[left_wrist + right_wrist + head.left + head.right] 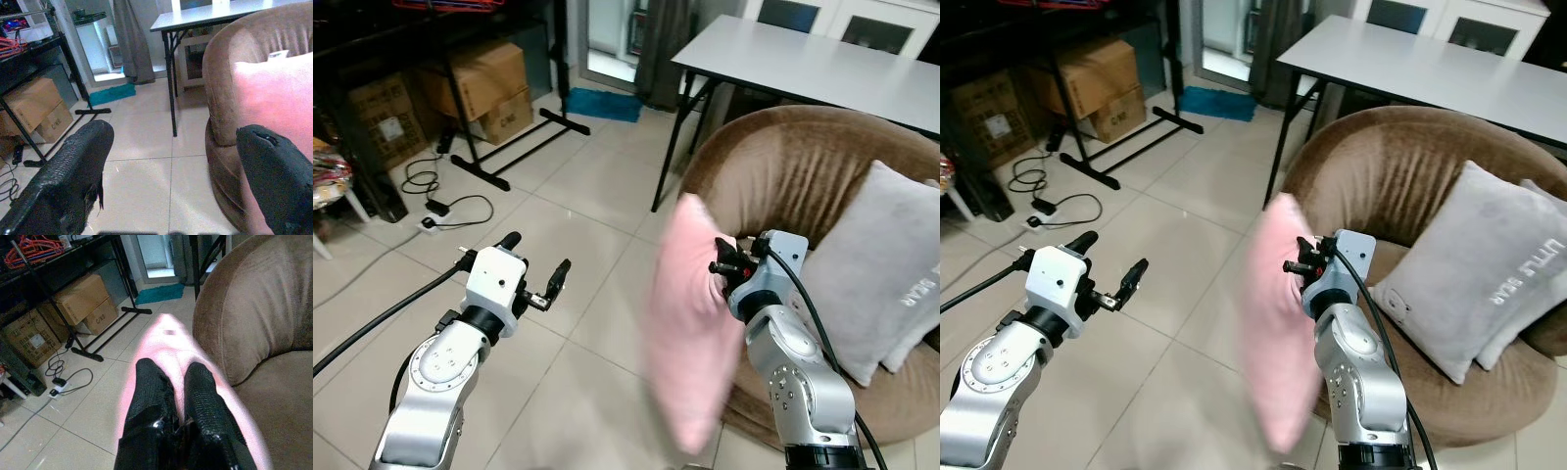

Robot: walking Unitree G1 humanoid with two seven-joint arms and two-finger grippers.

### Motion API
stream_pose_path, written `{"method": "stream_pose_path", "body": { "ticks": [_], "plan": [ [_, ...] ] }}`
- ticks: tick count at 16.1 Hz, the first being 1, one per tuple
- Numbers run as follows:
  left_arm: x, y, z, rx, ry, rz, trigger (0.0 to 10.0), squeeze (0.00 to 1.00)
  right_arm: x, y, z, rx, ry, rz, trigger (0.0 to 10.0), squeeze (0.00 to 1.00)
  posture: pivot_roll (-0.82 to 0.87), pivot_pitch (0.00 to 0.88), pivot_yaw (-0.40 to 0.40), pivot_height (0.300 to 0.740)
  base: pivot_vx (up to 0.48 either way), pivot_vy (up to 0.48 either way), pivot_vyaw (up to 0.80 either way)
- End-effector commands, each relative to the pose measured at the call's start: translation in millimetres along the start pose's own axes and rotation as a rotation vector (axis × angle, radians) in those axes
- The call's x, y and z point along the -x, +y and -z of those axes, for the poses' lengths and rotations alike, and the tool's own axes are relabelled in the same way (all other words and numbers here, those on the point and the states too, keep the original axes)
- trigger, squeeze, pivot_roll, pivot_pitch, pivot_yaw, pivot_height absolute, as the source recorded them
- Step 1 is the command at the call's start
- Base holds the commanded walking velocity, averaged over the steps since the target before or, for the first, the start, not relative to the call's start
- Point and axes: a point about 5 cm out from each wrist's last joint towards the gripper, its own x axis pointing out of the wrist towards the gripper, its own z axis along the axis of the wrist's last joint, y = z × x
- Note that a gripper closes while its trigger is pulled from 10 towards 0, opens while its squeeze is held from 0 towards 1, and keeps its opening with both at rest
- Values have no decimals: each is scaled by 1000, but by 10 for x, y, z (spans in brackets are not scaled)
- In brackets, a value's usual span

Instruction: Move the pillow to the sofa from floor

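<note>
A pink pillow (690, 323) hangs off the floor, upright and motion-blurred, just left of the brown round sofa (783, 166). My right gripper (722, 264) is shut on the pillow's edge; in the right wrist view its two black fingers (151, 396) pinch the pink fabric (166, 340). My left gripper (536, 266) is held out over the tiled floor to the left of the pillow, open with nothing between its fingers (73, 166).
A grey pillow (876, 264) leans on the sofa seat with another behind it. A grey table (803, 64) stands behind the sofa. Cardboard boxes (489, 88), a black rack's base (509, 147) and a cable with power strip (435, 211) lie at left.
</note>
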Motion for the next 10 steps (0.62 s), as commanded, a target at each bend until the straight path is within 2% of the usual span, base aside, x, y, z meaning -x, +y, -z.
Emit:
{"method": "stream_pose_path", "body": {
  "ticks": [1, 5, 10],
  "plan": [
    [-36, -37, -49, 6, -21, 24, 10000, 0, -19, -2, -119, -12, -54, 2, 10000, 0, 60, 0, -59, 740, 311, 0, 0],
    [-37, -39, -54, 13, -25, 37, 10000, 0, -44, -17, -163, -9, -72, 9, 10000, 0, 65, 0, -61, 740, 323, 0, 0],
    [-51, -28, -60, 12, -27, 43, 10000, 0, -68, -38, -213, 0, -86, 16, 10000, 0, 65, 0, -60, 740, 335, 0, -800]
  ]
}}
